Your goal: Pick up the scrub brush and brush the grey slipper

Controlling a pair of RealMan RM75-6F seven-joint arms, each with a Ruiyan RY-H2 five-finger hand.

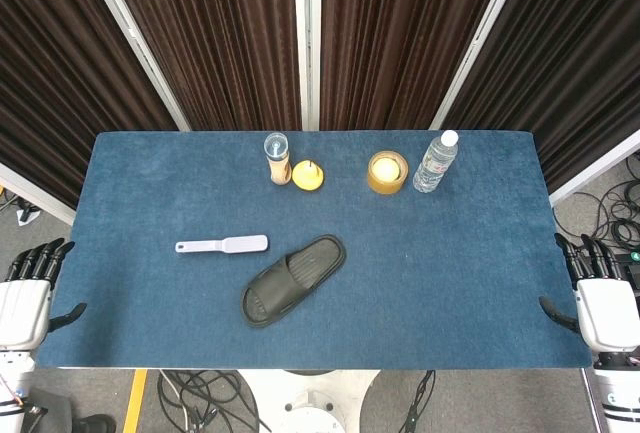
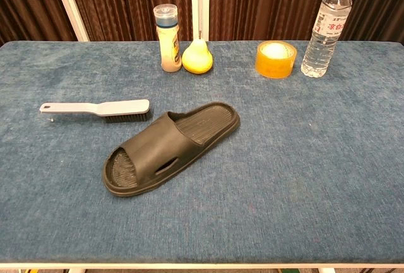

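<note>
The scrub brush (image 1: 222, 245) (image 2: 96, 108) lies flat on the blue table, bristles down, its pale handle pointing left. Just right of it and nearer the front lies the dark grey slipper (image 1: 293, 279) (image 2: 169, 147), sole down, toe toward the front left. My left hand (image 1: 28, 289) hangs off the table's left edge with fingers apart, holding nothing. My right hand (image 1: 600, 298) hangs off the right edge, likewise empty with fingers spread. Both hands are far from the brush and appear only in the head view.
Along the back of the table (image 1: 450, 283) stand a small capped bottle (image 1: 277, 158) (image 2: 168, 38), a yellow pear-shaped object (image 1: 307, 174) (image 2: 197, 57), a roll of yellow tape (image 1: 387, 171) (image 2: 275, 58) and a clear water bottle (image 1: 436, 161) (image 2: 326, 27).
</note>
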